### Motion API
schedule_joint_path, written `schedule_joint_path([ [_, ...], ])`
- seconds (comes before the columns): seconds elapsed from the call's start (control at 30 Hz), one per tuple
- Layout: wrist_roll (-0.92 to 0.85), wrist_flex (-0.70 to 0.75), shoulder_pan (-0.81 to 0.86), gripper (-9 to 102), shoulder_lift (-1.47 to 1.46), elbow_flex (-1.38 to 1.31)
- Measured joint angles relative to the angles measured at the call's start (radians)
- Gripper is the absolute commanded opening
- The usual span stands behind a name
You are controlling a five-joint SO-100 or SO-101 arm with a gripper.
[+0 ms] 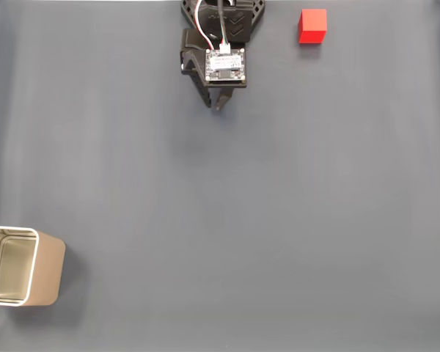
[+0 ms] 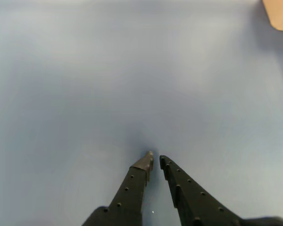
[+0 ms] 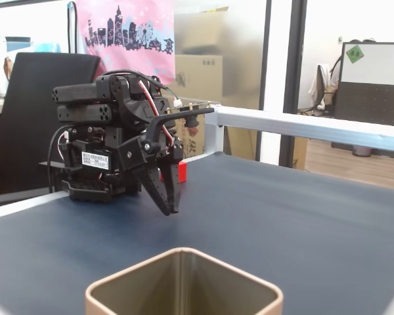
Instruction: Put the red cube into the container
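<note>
Dark blue-grey mat (image 1: 264, 220), flat and bare across the middle, so tons of room to swing around. Office stuff behind it in a fixed view: chair, boxes, glass partition, plus a metal rail (image 3: 302, 125) along the table's far edge.

Gripper (image 1: 218, 107) sits near the top edge of the mat in a fixed view, fingers nearly touching w/ just a sliver of gap, holding nothing. Tips low, close to the mat in the wrist view (image 2: 154, 160).

Cube (image 1: 312, 26) off to the gripper's right in that same fixed view, right up near the mat's top edge, not far from the arm base. Tin (image 1: 22, 265) way off from the gripper, down-left, partly cut by the frame edge.

Possible trouble, imo:
- needs to open wide first, or the closed tips just shove the cube off the edge
- cube so near the base = awkward folded reach, easy to clip it sideways
- long carry to the tin; weak pinch on a corner could drop it midway
- coming in low could catch the tin's rim
</note>
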Motion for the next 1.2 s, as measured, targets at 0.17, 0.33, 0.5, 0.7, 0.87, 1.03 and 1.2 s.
schedule_joint_path([
  [0.17,0.044,-0.089,-0.011,1,-0.137,-0.083],
  [0.33,0.067,-0.087,-0.054,1,-0.281,-0.238],
  [0.5,0.072,-0.008,-0.114,2,-0.339,-0.390],
  [0.7,0.018,0.107,-0.193,2,-0.439,-0.543],
  [0.87,0.000,0.225,-0.327,3,-0.586,-0.699],
  [1.03,-0.012,0.331,-0.526,3,-0.690,-0.836],
  [1.2,-0.032,0.451,-0.729,6,-0.767,-0.920],
])
